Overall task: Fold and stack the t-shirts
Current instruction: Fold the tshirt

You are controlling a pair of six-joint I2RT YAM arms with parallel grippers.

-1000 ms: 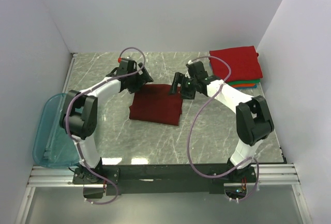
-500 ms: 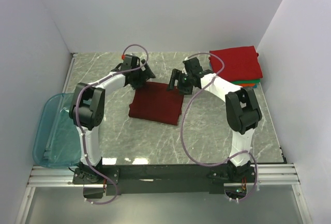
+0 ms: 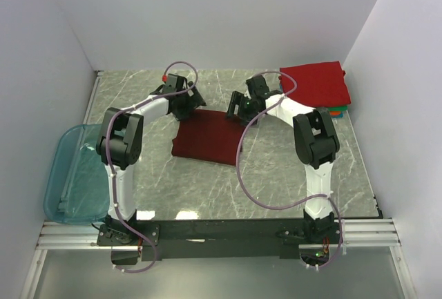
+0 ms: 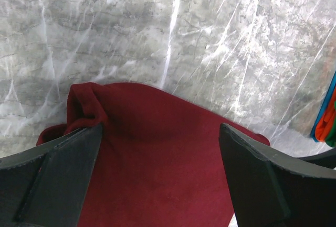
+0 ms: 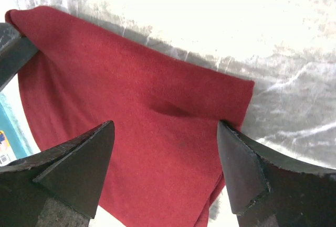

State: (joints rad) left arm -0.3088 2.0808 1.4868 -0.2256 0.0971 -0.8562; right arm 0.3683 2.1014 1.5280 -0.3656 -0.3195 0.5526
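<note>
The dark maroon t-shirt [image 3: 207,137] lies folded flat in the middle of the table. My left gripper [image 3: 188,105] is open over its far left corner; in the left wrist view [image 4: 160,128] the cloth [image 4: 157,159] spans the gap, with a bunched fold at the left. My right gripper [image 3: 239,109] is open over the far right corner; in the right wrist view [image 5: 165,125] the shirt [image 5: 142,111] lies between the fingers. The folded stack [image 3: 314,85], bright red on top with green, orange and blue edges below, sits at the back right.
A translucent teal bin [image 3: 72,175] hangs off the table's left edge. White walls close in the back and both sides. The stack's edge [image 4: 326,117] shows at the right of the left wrist view. Bare marble lies in front of the maroon shirt.
Both arms have stretched farther out, bringing the grippers down close over the far corners of the maroon shirt. The shirt and the stack have not moved.
</note>
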